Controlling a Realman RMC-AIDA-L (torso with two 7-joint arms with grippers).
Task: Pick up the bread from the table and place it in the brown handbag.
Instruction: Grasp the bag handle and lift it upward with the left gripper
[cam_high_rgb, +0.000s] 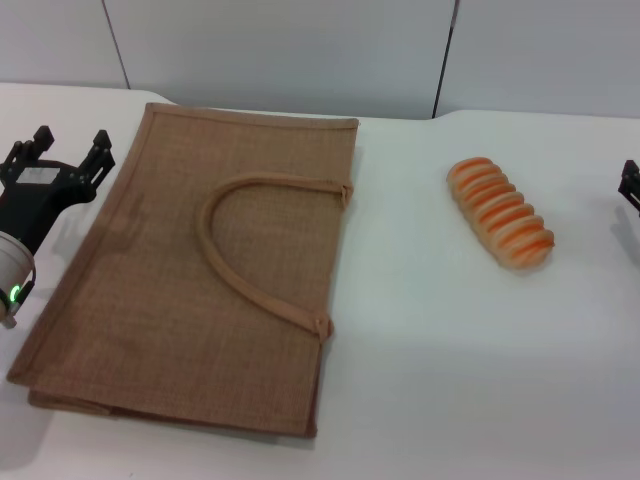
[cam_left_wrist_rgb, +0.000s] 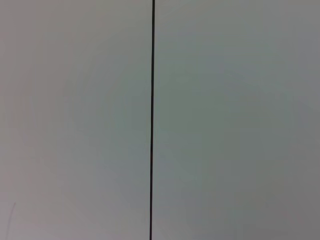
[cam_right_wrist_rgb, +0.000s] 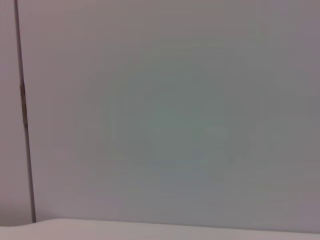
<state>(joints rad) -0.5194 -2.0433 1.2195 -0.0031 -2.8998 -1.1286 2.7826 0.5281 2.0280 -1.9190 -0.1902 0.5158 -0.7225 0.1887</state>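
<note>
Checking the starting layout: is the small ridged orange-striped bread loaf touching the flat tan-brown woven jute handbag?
Apart. The head view shows the small ridged orange-striped bread loaf lying well clear of the tan-brown woven jute handbag, with bare white table between them.

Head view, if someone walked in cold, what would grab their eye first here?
First, the large tan-brown woven jute handbag lying flat on the left half of the plain white table, one looped handle curving across its top face. Next, the small ridged loaf of bread with orange stripes, alone on the right, well apart from the bag. The left gripper waits open beside the bag; the right gripper barely shows at the right edge.
</note>
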